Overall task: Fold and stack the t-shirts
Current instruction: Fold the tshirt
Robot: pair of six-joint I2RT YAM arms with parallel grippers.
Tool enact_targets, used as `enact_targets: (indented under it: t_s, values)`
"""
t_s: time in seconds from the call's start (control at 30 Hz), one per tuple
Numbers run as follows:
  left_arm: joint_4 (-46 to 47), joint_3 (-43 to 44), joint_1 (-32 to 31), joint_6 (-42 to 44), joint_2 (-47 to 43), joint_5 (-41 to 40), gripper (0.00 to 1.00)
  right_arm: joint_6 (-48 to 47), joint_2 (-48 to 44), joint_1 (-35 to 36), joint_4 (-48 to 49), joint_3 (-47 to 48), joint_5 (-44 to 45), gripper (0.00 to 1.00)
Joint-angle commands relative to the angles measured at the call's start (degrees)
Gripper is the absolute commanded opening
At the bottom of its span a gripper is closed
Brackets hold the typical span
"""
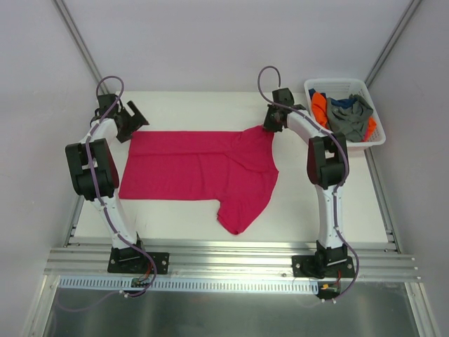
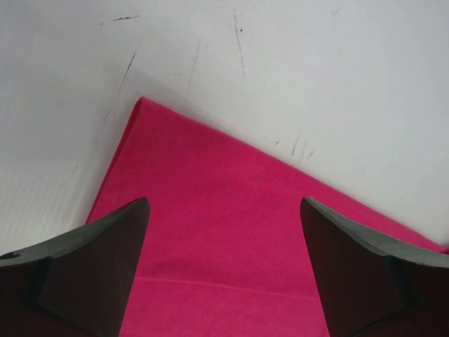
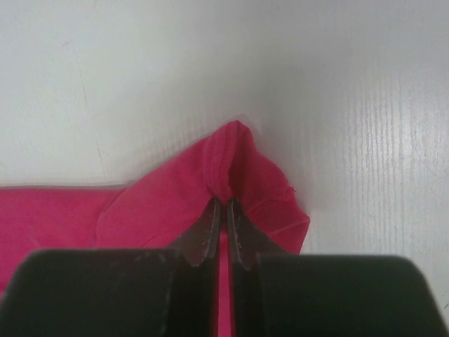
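White plastic basket [image 1: 337,83] at far right corner of white bench [image 1: 175,219], heaped with crumpled grey t-shirt [image 1: 351,118], orange t-shirt [image 1: 319,107], dark blue t-shirt [image 1: 342,102]. Right arm overlaps its near-left edge in top view. Magenta-pink soft cloth t-shirt [image 1: 189,165] flat mid-bench, long axis left-right, hem leftward, one sleeve pointing near. Right tool [image 3: 223,210] pinched tight on far-right fold, cloth peaked. Left tool [image 2: 224,210] spread wide over far-left hem corner.

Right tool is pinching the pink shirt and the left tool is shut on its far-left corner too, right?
No: the left wrist view shows the left tool open wide over that corner, gripping nothing. The right tool does pinch the pink shirt.
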Motion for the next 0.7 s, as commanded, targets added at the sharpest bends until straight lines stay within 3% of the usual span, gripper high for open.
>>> enact_targets:
  t_s: [0.0, 0.33, 0.67]
  values:
    - [0.81, 0.83, -0.16, -0.66, -1.67, 1.37, 0.91, 0.14, -4.37, 0.25, 0.29, -0.79, 0.97, 0.01]
    - [0.81, 0.83, -0.25, -0.57, -1.93, 1.37, 0.93, 1.28, -13.95, 0.25, 1.17, -10.72, 4.13, 0.01]
    - [0.90, 1.80, -0.07, -0.39, -0.96, 1.81, 0.93, 3.12, -15.54, 1.21, -2.52, -16.08, 5.27, 0.01]
